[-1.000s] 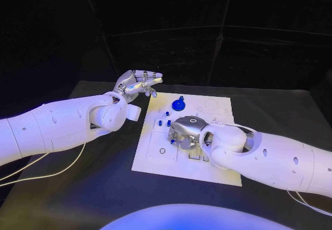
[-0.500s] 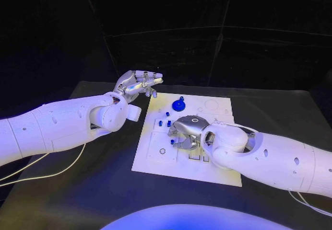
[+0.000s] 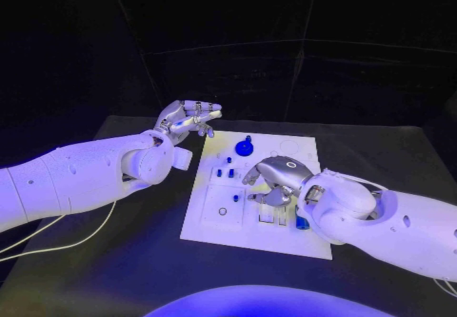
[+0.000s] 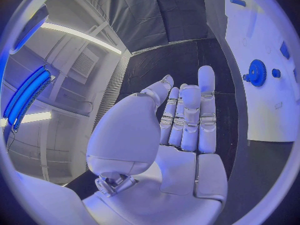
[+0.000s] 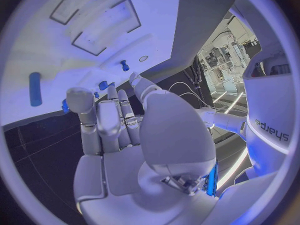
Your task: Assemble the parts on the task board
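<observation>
**Both hands bare over the white board**

A pale cable (image 3: 57,241) trails across the black table (image 3: 114,264) under the left arm, well apart from the task board (image 3: 228,221). The right hand (image 3: 274,179) hangs low over the board's middle and leaves the recesses below it in view; its fingers are spread and hold nothing, as the right wrist view also shows. The left hand (image 3: 189,117) hovers off the board's far left corner, fingers loosely apart, nothing in them.

The board lies with its long axis running away from the robot, slightly skewed. A round blue gear part (image 3: 245,145) sits near its far edge. Small blue pegs (image 3: 226,173) stand upright just left of the right hand. Another blue piece (image 3: 302,223) shows beside the right wrist; how it lies I cannot tell.
</observation>
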Robot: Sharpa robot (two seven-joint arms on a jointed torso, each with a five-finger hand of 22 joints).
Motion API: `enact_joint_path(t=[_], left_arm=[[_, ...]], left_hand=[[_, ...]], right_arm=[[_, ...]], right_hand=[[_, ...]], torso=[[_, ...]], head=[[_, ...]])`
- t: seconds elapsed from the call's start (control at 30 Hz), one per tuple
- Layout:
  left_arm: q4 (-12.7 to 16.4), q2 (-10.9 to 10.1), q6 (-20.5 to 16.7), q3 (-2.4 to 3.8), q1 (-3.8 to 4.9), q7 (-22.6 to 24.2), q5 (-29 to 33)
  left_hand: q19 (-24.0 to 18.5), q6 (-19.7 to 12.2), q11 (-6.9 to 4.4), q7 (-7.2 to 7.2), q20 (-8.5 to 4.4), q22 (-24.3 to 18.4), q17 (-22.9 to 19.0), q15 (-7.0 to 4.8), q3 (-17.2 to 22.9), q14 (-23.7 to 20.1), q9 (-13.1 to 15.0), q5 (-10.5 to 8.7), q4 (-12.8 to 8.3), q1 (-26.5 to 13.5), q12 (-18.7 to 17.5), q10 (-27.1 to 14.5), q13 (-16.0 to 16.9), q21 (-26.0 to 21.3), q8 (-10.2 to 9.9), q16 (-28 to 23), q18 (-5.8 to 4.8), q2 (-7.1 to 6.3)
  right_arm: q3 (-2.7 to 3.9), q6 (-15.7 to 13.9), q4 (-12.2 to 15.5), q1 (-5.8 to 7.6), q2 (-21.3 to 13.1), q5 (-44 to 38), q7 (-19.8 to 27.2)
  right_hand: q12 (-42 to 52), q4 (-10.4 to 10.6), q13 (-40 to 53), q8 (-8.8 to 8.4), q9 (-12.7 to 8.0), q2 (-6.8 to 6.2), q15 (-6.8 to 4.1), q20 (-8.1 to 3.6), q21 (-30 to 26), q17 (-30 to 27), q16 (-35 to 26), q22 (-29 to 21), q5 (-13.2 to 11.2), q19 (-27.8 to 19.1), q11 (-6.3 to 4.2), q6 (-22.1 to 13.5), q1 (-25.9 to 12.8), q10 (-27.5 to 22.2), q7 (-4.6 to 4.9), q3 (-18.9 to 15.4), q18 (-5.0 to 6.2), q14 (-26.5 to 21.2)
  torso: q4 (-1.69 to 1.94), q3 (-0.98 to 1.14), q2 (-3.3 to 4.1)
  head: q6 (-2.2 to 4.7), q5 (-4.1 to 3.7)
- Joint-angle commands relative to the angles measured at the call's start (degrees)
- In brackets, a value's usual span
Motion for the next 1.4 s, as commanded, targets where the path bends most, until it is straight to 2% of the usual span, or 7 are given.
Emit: enact_joint_path(t=[0.03,0.23,0.4,0.53,0.73,1.0,1.4], left_arm=[[-0.01,-0.07,0.65,0.04,0.09,0.25,0.15],[-0.01,-0.08,0.72,0.04,0.08,0.28,0.15],[-0.04,-0.04,0.82,0.04,0.08,0.29,0.15],[-0.06,0.02,0.87,0.04,0.08,0.27,0.15],[-0.11,0.12,0.93,0.04,0.08,0.19,0.15],[-0.12,0.17,0.95,0.04,0.08,0.06,0.15],[-0.20,0.22,0.97,0.04,0.08,0.06,0.15]], left_hand=[[-0.32,-0.17,0.06,0.22,0.02,-0.09,-0.05,0.04,-0.32,-0.44,0.00,0.11,-0.13,0.18,0.31,-0.50,-0.04,-0.36,0.29,-0.32,0.75,0.25],[-0.32,-0.19,0.07,0.23,0.04,-0.11,-0.09,0.06,-0.35,-0.47,-0.01,0.10,-0.13,0.19,0.35,-0.56,-0.04,-0.39,0.30,-0.32,0.75,0.27],[-0.32,-0.19,0.07,0.23,0.04,-0.11,-0.09,0.06,-0.35,-0.47,-0.01,0.10,-0.13,0.19,0.35,-0.56,-0.04,-0.39,0.30,-0.32,0.75,0.27],[-0.32,-0.19,0.07,0.23,0.04,-0.11,-0.09,0.06,-0.35,-0.47,-0.01,0.10,-0.13,0.19,0.35,-0.56,-0.04,-0.39,0.30,-0.32,0.75,0.27],[-0.32,-0.19,0.07,0.23,0.04,-0.11,-0.09,0.06,-0.35,-0.47,-0.01,0.10,-0.13,0.19,0.35,-0.56,-0.04,-0.39,0.30,-0.32,0.75,0.27],[-0.32,-0.19,0.07,0.23,0.04,-0.11,-0.09,0.06,-0.35,-0.47,-0.01,0.10,-0.13,0.19,0.35,-0.56,-0.04,-0.39,0.30,-0.32,0.75,0.27],[-0.32,-0.19,0.07,0.23,0.04,-0.11,-0.09,0.06,-0.35,-0.47,-0.01,0.10,-0.13,0.19,0.35,-0.56,-0.04,-0.39,0.30,-0.32,0.75,0.27]], right_arm=[[0.41,-0.35,1.17,1.76,-2.61,4.20,-0.53],[0.63,4.17,-0.89,4.07,-5.99,5.35,-2.11],[0.67,7.41,-3.01,4.70,-6.90,4.83,-2.79],[0.67,10.01,-4.12,4.85,-6.64,4.57,-2.81],[0.64,13.19,-5.76,4.91,-5.33,4.91,-2.29],[0.61,13.35,-7.27,4.89,-3.85,5.81,-1.49],[0.60,13.83,-7.85,4.88,-3.07,5.92,-1.39]], right_hand=[[0.36,0.16,-0.08,0.07,0.00,0.18,-0.21,-0.15,0.31,0.14,0.32,0.36,0.14,0.53,-0.20,0.33,0.30,0.44,-0.36,-0.50,-0.31,1.12],[0.42,0.57,-0.32,-0.73,-0.31,-0.87,-0.37,-0.34,0.08,-0.05,0.38,-0.06,0.19,0.53,-0.34,-0.56,-0.20,-0.72,-0.65,-2.41,-0.26,1.15],[0.48,1.34,-0.33,-1.24,-0.41,-1.53,-0.49,-0.46,-0.70,-0.73,0.10,-1.09,1.08,0.09,-0.56,-1.97,0.03,-3.00,-1.00,-6.06,-0.12,1.00],[0.98,1.98,-0.27,-1.22,-0.38,-1.11,-0.67,-0.55,-0.89,-1.02,0.04,-1.26,1.36,0.14,-0.77,-2.60,0.91,-3.85,-1.30,-8.27,-0.12,1.01],[1.71,2.41,-0.23,-1.05,-0.29,-0.08,-0.77,-0.62,-1.01,-1.39,-0.09,-1.37,1.51,0.29,-0.89,-2.57,2.13,-4.10,-1.55,-9.51,-0.12,1.02],[3.18,2.49,-0.25,-0.77,-0.19,2.27,-0.96,-0.76,-0.78,-2.56,-0.75,-0.91,2.04,0.85,-1.08,-1.39,3.57,-2.29,-1.55,-9.40,-0.21,0.82],[3.29,2.42,-0.30,0.67,0.20,4.98,-1.98,-1.65,1.40,-0.30,1.13,2.56,1.27,2.67,-2.29,3.68,6.50,6.29,-2.11,-5.13,-0.77,1.65]], torso=[[-0.05,-0.06,-0.01],[-0.02,-0.13,-0.03],[0.00,-0.03,0.01],[0.08,-0.08,0.05],[-0.01,-0.10,0.03],[0.07,-0.11,0.00],[-0.05,-0.08,0.03]], head=[[0.50,-0.66],[1.28,-1.73],[1.58,-1.96],[1.69,-2.05],[1.49,-1.97],[1.42,-2.03],[1.25,-1.95]])
